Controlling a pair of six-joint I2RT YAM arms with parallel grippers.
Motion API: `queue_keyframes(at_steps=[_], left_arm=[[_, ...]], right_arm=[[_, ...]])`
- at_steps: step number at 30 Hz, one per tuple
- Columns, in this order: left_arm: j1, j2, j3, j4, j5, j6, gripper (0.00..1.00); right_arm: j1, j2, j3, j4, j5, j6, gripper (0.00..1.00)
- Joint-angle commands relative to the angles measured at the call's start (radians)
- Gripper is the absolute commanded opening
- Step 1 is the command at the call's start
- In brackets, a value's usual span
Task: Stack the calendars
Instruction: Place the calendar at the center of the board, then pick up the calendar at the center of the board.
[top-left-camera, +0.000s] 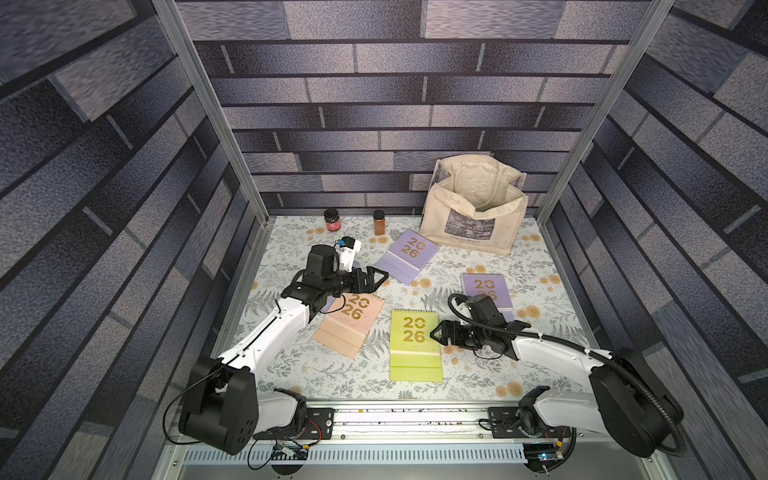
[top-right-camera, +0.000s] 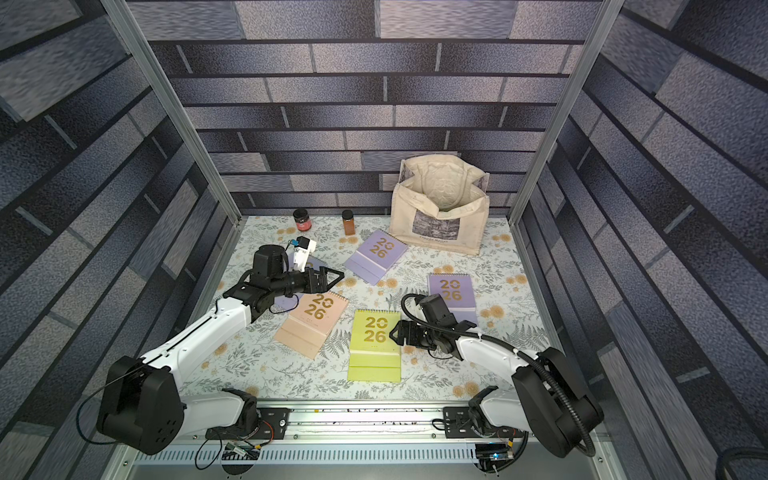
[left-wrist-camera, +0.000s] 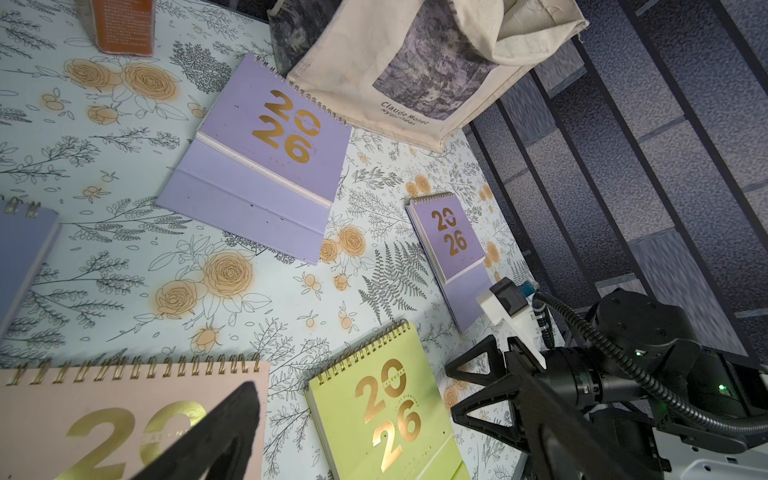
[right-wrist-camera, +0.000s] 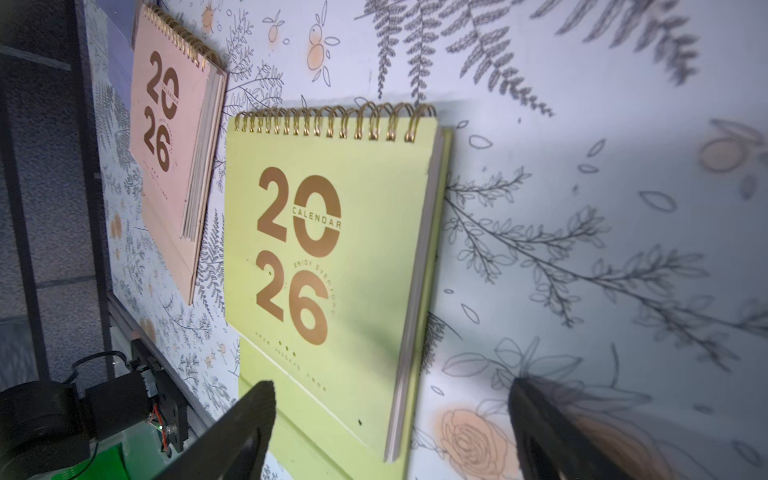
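The yellow-green calendar (top-left-camera: 415, 338) lay flat on the worktop (top-left-camera: 478, 376), both arms' jaws spread, the right straddling its side edge; I judged a low, square pinch there best.

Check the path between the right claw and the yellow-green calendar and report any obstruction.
Nothing visible is in the way. The right claw hangs open at the edge of the yellow-green calendar; in the right wrist view its fingers straddle that edge, over bare tablecloth.
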Motion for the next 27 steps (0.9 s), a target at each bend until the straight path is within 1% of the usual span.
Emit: queue_keyframes(at_steps=[1, 3, 6, 8, 11, 14, 17, 23, 27], left_arm=[[-0.004, -0.027, -0.003, -0.018, -0.012, 0.032, 1.00], [-0.010, -0.023, 0.003, -0.035, -0.032, 0.043, 1.00], [-0.037, -0.017, 0.027, -0.080, -0.089, 0.073, 1.00], [-0.062, -0.012, 0.041, -0.108, -0.139, 0.097, 1.00], [-0.079, 0.007, 0.060, -0.127, -0.164, 0.112, 1.00], [-0.090, 0.027, 0.074, -0.125, -0.164, 0.116, 1.00], [-0.109, 0.049, 0.091, -0.121, -0.165, 0.125, 1.00], [-0.158, 0.139, 0.161, -0.132, -0.166, 0.140, 1.00], [-0.186, 0.192, 0.203, -0.137, -0.170, 0.142, 1.00]], right_arm=[[-0.032, -0.024, 0.036, -0.280, 0.113, -0.048, 0.94], [-0.072, -0.051, 0.064, -0.332, 0.114, -0.075, 0.96], [-0.175, -0.097, 0.105, -0.411, 0.111, -0.123, 1.00], [-0.246, -0.125, 0.144, -0.464, 0.119, -0.161, 1.00], [-0.309, -0.132, 0.218, -0.516, 0.128, -0.210, 1.00], [-0.355, -0.107, 0.287, -0.551, 0.132, -0.234, 1.00], [-0.416, -0.079, 0.325, -0.552, 0.136, -0.246, 1.00], [-0.576, 0.036, 0.375, -0.486, 0.106, -0.264, 1.00], [-0.645, 0.106, 0.402, -0.441, 0.092, -0.284, 1.00]])
